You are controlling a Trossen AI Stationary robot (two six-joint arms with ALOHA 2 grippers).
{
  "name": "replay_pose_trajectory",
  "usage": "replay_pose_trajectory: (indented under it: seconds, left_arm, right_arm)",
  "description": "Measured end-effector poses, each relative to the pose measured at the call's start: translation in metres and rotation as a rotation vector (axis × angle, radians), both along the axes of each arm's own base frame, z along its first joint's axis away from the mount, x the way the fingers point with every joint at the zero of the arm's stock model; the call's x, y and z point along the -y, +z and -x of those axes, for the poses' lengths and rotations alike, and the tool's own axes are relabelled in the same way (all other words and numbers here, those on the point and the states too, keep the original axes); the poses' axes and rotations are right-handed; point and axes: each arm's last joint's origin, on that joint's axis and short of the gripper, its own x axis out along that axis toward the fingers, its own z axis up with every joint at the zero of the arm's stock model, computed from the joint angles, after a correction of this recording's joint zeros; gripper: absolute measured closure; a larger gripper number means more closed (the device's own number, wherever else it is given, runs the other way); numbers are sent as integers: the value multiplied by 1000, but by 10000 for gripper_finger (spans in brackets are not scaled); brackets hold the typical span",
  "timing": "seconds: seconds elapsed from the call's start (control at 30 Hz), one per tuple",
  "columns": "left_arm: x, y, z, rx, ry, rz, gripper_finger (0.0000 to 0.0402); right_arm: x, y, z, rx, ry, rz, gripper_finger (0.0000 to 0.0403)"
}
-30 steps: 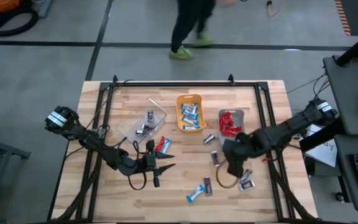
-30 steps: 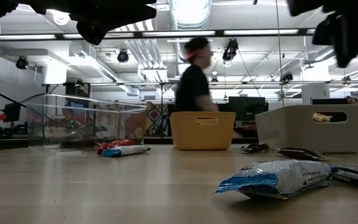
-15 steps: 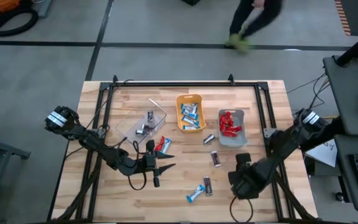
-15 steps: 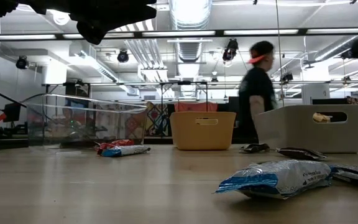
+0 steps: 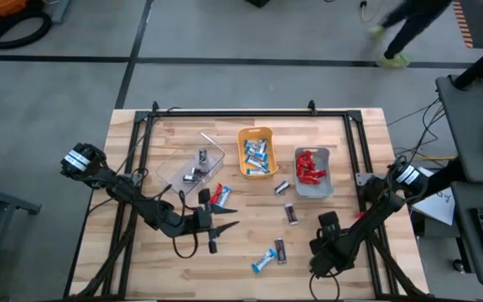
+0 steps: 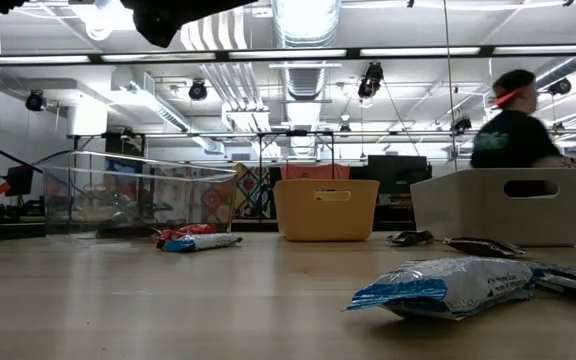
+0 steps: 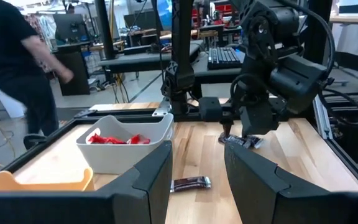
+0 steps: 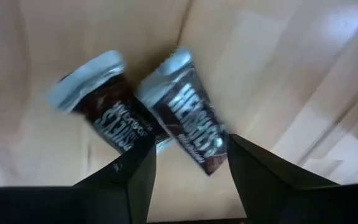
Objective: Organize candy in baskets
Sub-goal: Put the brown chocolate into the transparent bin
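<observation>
Three baskets stand in a row at mid-table: a clear one [image 5: 193,166] with dark candy, an orange one [image 5: 257,153] with blue-and-white candy, and a grey one [image 5: 313,170] with red candy. Loose candy lies on the wood: a red and a blue-white pair [image 5: 219,195], dark bars [image 5: 291,213], and a blue-white bar [image 5: 264,262]. My right gripper [image 5: 325,252] points down, open, just above two dark bars [image 8: 191,121] near the table's near right; one bar lies below the gap [image 8: 188,171]. My left gripper [image 5: 219,231] is level, open and holds nothing.
A black frame [image 5: 233,113] runs along the table's far edge and down both sides. A blue-white bar and a dark bar lie between the two grippers near the front edge. A person [image 6: 513,135] walks in the room behind the table, at the right.
My right gripper has swung from beside the grey basket toward the table's near right corner and dropped low, tipping to point down over the two dark bars. Behind the table the person has walked from the middle to the right.
</observation>
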Motion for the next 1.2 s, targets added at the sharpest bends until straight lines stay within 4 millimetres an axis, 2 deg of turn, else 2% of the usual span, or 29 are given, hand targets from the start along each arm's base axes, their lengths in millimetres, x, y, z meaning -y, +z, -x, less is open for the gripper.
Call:
replay_pose_trajectory:
  seconds: [0.23, 0.4, 0.73, 1.0, 1.2]
  left_arm:
    - [1, 3, -1, 2, -1, -10, 271]
    - [1, 2, -1, 1, -1, -10, 271]
    - [1, 2, -1, -3, -1, -12, 271]
    - [1, 2, -1, -4, -1, -10, 271]
    - [3, 1, -1, -6, -71, -7, 271]
  right_arm:
    - [2, -5, -1, 17, 13, 12, 237]
    - [3, -9, -6, 47, 7, -22, 267]
    - [10, -9, -14, 53, 19, -44, 385]
    - [12, -5, -14, 79, 5, -28, 390]
    - [18, 11, -16, 173, -48, -8, 390]
